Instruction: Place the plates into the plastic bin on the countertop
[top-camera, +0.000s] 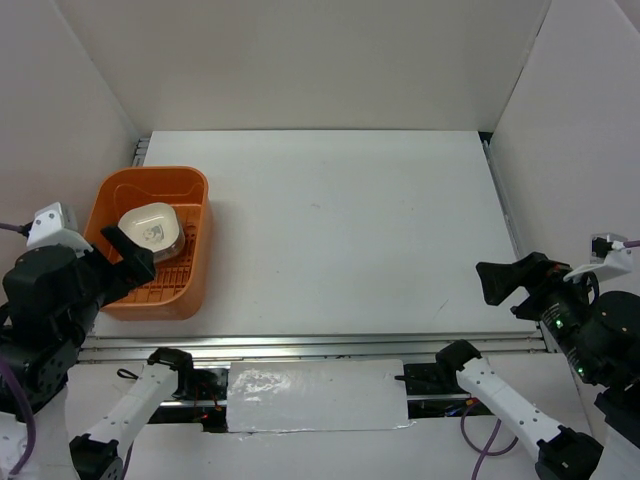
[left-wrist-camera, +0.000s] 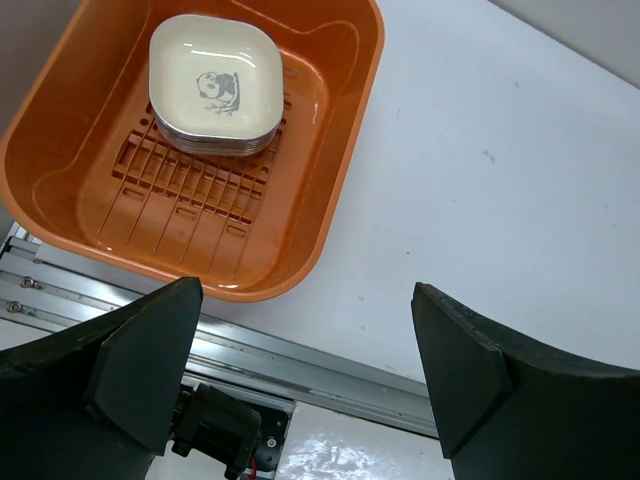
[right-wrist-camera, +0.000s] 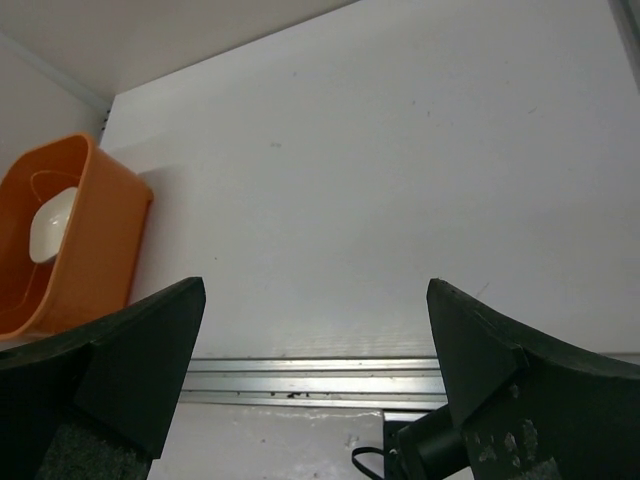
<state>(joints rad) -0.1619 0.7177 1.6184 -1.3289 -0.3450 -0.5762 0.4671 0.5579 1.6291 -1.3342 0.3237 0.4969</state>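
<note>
The orange plastic bin (top-camera: 195, 240) stands at the left of the white countertop (top-camera: 340, 220). A stack of plates (top-camera: 150, 228) sits in its far half, a cream plate with a dark panda print on top; the bin (left-wrist-camera: 330, 180) and the stack (left-wrist-camera: 215, 85) also show in the left wrist view. The bin (right-wrist-camera: 95, 250) shows at the left of the right wrist view. My left gripper (top-camera: 130, 255) is open and empty, above the bin's near part. My right gripper (top-camera: 497, 283) is open and empty at the right edge, far from the bin.
White panels (top-camera: 300, 60) wall the countertop at the back and both sides. A metal rail (top-camera: 320, 347) runs along the near edge, with the arm bases and a shiny white sheet (top-camera: 315, 395) below it.
</note>
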